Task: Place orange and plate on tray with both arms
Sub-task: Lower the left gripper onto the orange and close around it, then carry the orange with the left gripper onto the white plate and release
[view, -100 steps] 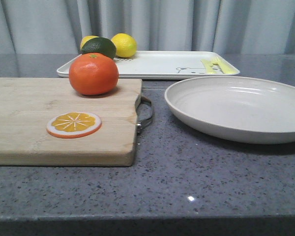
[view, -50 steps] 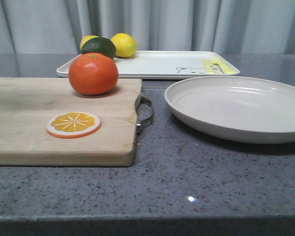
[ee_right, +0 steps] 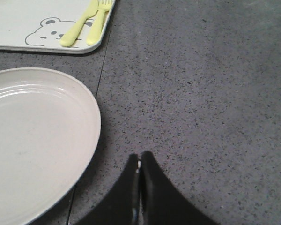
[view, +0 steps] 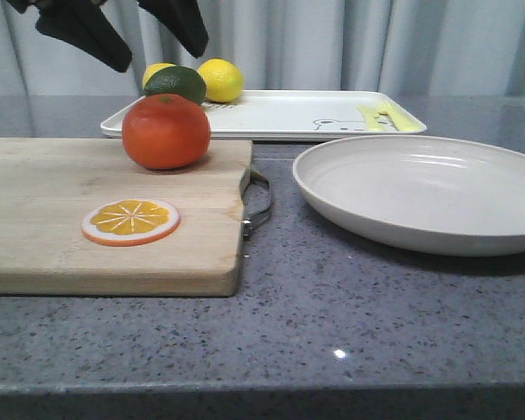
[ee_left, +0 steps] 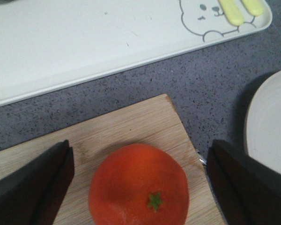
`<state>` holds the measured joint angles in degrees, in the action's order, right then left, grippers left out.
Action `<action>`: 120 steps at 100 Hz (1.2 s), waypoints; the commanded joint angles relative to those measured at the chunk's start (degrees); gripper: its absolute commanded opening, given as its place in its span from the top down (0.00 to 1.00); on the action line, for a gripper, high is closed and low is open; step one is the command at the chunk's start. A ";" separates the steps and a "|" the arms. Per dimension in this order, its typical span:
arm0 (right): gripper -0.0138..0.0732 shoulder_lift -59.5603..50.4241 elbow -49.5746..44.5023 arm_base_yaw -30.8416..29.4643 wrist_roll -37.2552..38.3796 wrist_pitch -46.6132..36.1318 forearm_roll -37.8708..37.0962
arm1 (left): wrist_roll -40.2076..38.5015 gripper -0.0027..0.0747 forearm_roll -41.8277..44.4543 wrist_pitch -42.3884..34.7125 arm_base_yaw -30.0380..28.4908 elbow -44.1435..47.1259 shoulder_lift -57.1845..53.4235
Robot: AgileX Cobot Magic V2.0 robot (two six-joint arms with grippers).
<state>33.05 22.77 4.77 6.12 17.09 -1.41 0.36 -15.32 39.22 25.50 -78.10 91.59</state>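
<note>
Seen from the front: orange [view: 166,131] resting on the far right corner of a cutting board [view: 87,219], stem spot up, squat and slightly flattened, so wider than tall, skin bright and glossy. Just nearer on the same board, flat orange slice [view: 130,221]. Above and behind the fruit, left gripper [view: 122,31] hanging in the air with black fingers spread wide, nothing between them; in its wrist view, spread fingers flanking the orange [ee_left: 138,185] without touching. To the right on the grey speckled table [view: 332,332], wide off-white plate [view: 424,192], empty, shallow, raised rim, lying flat and apart from the board. Farther back, rectangular white tray [view: 271,114], long axis running left to right, bear drawing and yellow-green cutlery print at its right end, two lemons [view: 220,80] and a dark green fruit [view: 176,84] at its left end. In the right wrist view, right gripper [ee_right: 140,171] over bare table beside the plate [ee_right: 33,140], fingertips pressed together, holding nothing.
</note>
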 commanded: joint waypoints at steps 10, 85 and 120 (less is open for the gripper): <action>0.91 0.44 2.16 -0.03 -0.13 -4.11 -0.23 | 0.39 0.24 -1.58 4.07 0.38 -6.23 2.44; 0.91 0.44 2.16 -0.03 -0.13 -4.06 -0.23 | 0.59 0.47 -2.80 9.48 0.38 -7.09 6.02; 0.91 0.44 2.16 -0.03 -0.13 -4.00 -0.23 | 0.59 0.47 -3.16 8.19 9.43 -14.92 6.94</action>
<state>33.05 22.77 4.77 6.12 17.13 -1.32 0.81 -16.68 50.57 31.70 -89.44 100.52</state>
